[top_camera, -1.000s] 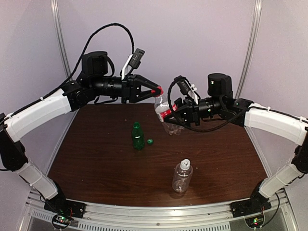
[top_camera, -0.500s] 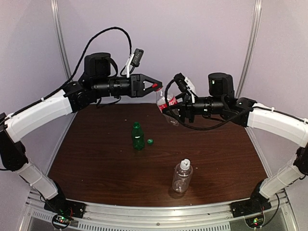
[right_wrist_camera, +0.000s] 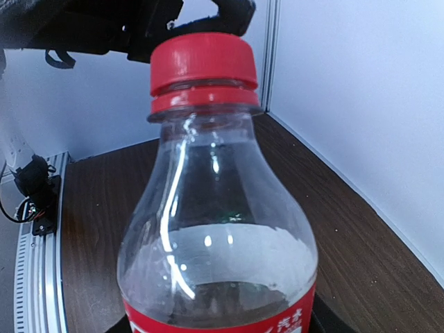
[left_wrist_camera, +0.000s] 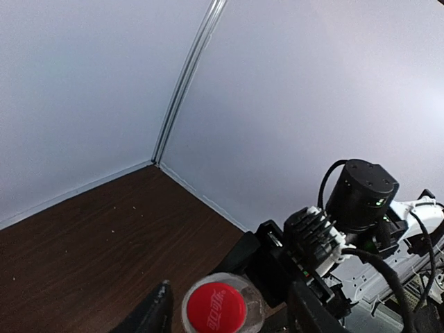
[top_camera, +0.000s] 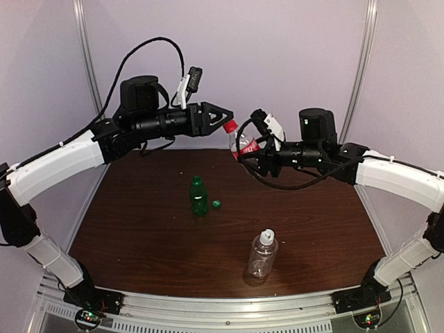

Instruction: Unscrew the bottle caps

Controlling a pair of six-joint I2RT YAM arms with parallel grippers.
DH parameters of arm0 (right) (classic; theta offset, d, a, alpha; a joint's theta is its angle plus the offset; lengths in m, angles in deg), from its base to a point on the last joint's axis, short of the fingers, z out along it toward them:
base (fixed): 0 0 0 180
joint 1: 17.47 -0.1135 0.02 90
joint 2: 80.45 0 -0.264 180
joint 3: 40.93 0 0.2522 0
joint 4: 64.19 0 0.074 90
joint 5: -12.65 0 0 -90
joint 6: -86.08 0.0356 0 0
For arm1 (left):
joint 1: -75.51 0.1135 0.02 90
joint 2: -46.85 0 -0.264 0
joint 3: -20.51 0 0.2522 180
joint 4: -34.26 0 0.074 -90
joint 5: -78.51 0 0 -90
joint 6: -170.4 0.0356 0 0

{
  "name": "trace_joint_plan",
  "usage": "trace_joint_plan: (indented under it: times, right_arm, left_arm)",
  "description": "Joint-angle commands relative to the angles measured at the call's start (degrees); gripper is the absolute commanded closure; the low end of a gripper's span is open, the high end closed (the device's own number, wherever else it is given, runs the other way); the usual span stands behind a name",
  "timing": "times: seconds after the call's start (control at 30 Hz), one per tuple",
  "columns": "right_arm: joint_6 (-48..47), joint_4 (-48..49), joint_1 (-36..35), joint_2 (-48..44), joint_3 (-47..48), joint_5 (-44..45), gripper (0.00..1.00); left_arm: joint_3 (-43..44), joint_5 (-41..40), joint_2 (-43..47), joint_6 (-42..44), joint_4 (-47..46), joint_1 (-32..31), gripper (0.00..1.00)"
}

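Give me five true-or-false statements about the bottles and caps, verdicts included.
The red cap sits on the red-label bottle. True.
The green cap is screwed onto the green bottle. False: it lies on the table beside it.
The right fingers hold the red-label bottle off the table. True.
The ribbed bottle lies on its side. False: it stands upright.
The left fingers clamp the red cap. False: they stand open either side of it.

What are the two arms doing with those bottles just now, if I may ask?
The right tool holds the red-label bottle up above the table. The left tool sits open around its red cap, which is on the neck. The green bottle stands with its green cap lying beside it; the clear bottle is capped.
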Motion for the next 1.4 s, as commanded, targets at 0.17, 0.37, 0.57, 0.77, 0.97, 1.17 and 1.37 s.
trace_joint_plan:
  times: [0.17, 0.37, 0.57, 0.77, 0.97, 1.17, 1.37]
  right_arm:
    - [-0.11, -4.21, 1.56, -0.99, 0.7, -20.15, 0.56]
    - [2.77, -4.25, 1.72, 0.62, 3.14, -34.57, 0.55]
    - [8.93, 1.88, 1.7, 1.39, 3.23, -42.38, 0.55]
    - [10.78, 3.85, 1.71, 1.98, 3.32, -43.13, 0.55]
    - [11.12, 3.92, 1.7, 2.4, 3.32, -42.54, 0.55]
    - [11.12, 3.46, 1.8, 2.12, 3.49, -39.17, 0.56]
    - [7.98, -2.26, 1.78, 0.96, 4.28, -19.48, 0.56]
  left_arm:
    - [0.31, 19.25, 3.98, 14.35, -2.01, 2.72, 0.21]
    - [0.05, 31.5, 4.07, 19.95, -0.23, 2.73, 0.18]
    - [-1.24, 36.93, 3.19, 20.5, -2.3, 2.73, 0.21]
    - [-1.24, 39.37, 1.6, 17.93, -3.91, 2.75, 0.42]
    - [-1.68, 39.75, 0.85, 16.19, -6.46, 2.79, 0.6]
    - [-1.69, 39.04, 0.39, 15.49, -6.43, 2.74, 0.72]
    - [-0.81, 26.38, 0.4, 10.99, -4.99, 2.62, 0.95]
